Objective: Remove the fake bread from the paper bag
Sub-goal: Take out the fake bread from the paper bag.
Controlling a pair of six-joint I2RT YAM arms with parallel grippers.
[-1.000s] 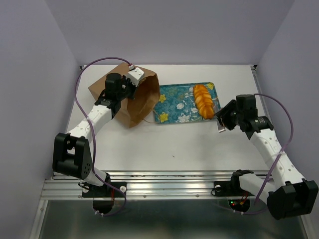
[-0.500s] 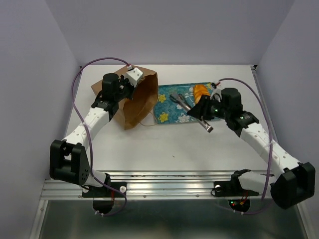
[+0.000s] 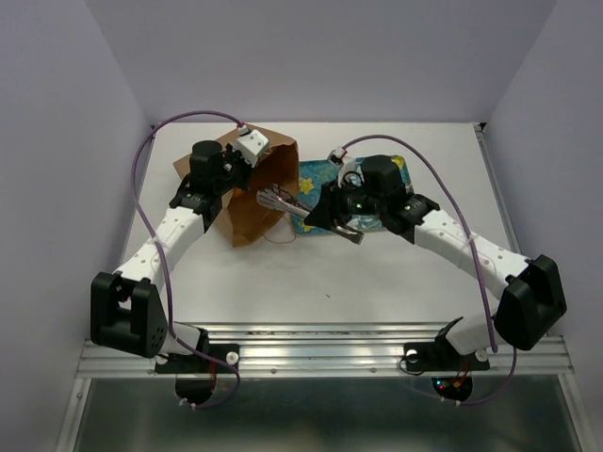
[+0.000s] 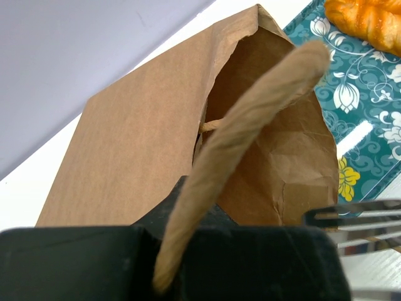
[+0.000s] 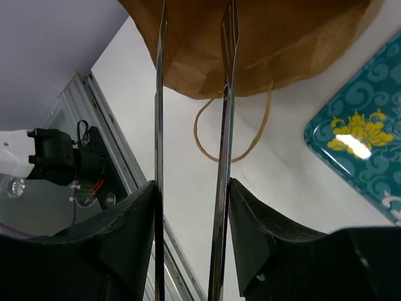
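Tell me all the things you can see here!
bag: one, brown paper, lying on the table's left, mouth facing the tray
handles: two, brown cord, one on the table, one across the left claw
tray: one, teal with flowers, right of the bag
bread: one piece showing, golden-orange, on the tray
table: one, white
left claw: at the bag's top edge
right claw: holding open silver tongs, at the bag's mouth

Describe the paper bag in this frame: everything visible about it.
The paper bag is brown kraft paper, creased, lying on its side on the white table with its open mouth facing the teal floral tray. The left hand grips a twisted cord handle at the upper rim. A second cord loop lies slack on the table. The thin metal tongs in the right hand point into the mouth.
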